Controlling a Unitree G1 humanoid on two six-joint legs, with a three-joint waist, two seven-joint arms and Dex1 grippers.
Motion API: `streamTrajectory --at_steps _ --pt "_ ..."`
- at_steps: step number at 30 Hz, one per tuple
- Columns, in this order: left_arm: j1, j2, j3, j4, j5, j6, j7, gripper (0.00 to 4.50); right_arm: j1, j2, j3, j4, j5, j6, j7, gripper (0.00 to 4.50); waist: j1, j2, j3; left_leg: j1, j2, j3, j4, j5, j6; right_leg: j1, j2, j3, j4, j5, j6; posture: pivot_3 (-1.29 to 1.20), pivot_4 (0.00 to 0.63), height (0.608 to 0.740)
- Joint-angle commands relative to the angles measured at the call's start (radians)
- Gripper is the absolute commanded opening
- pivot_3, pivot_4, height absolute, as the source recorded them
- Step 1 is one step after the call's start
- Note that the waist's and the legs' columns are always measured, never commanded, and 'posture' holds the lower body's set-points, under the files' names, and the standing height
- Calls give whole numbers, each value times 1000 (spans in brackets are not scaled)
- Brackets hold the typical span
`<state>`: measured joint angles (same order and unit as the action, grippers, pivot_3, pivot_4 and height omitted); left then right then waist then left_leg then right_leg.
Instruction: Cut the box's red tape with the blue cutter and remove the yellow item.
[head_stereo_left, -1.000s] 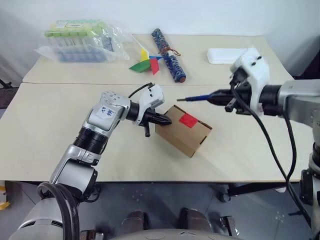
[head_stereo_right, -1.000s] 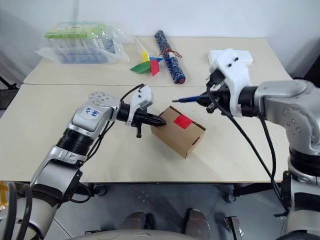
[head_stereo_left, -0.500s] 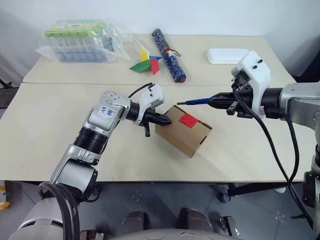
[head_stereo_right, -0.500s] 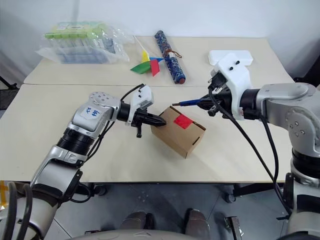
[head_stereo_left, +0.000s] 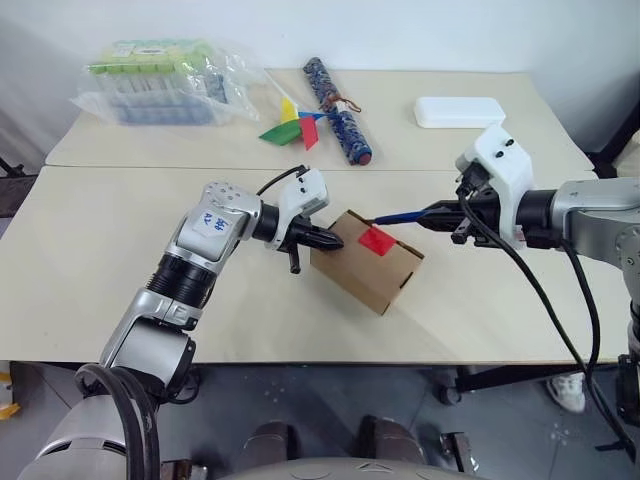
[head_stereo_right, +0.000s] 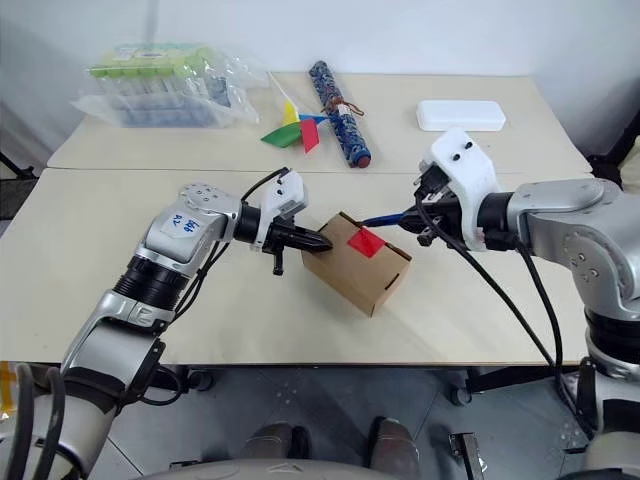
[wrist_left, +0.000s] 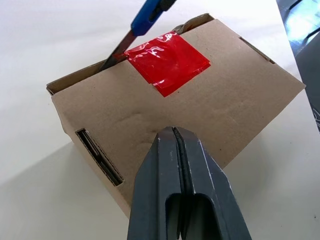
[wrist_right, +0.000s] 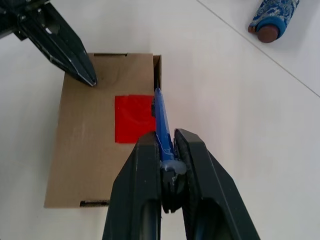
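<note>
Left hand (head_stereo_left: 328, 241) pinched closed, reaching rightward; right hand (head_stereo_left: 440, 212) clamped narrow, angled slightly downward.

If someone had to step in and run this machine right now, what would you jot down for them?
Left pincer: shut, tips pressed against the top of the box, steadying it on the table.
Right pincer: shut on the blue cutter, whose tip sits at the edge of the red tape, by the seam of the box flap.
Done: cutter picked up and brought to the tape.
Left: the tape looks uncut and the box is closed. Slice the tape, open the flap and take out the yellow item, presumably inside.
Pinwheel and patterned roll at the back are not part of the job.
</note>
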<state>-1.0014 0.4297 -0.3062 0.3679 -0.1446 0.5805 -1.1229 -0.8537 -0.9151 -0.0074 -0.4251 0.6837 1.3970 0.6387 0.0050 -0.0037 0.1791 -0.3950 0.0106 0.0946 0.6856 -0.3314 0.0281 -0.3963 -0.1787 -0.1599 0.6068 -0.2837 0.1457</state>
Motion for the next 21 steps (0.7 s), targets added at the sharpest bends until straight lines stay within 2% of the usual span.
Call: streamTrajectory --at_steps 1,9,21 --pt "-9 2 -37 20 46 16 5 0 -51 -35 -12 -2 2 6 17 157 0 0 0 0 0 0 0 0 0 0 0 0 0 0 0 0 150 740" --pt "-23 -7 -69 13 61 80 7 0 -137 -32 12 32 26 70 43 157 1 0 0 1 0 0 1 0 0 2 0 0 0 0 0 0 150 740" --pt "7 -20 -78 -57 55 159 35 0 -153 -69 112 56 14 109 76 157 11 0 0 4 0 0 1 0 0 4 0 1 1 0 0 0 150 740"
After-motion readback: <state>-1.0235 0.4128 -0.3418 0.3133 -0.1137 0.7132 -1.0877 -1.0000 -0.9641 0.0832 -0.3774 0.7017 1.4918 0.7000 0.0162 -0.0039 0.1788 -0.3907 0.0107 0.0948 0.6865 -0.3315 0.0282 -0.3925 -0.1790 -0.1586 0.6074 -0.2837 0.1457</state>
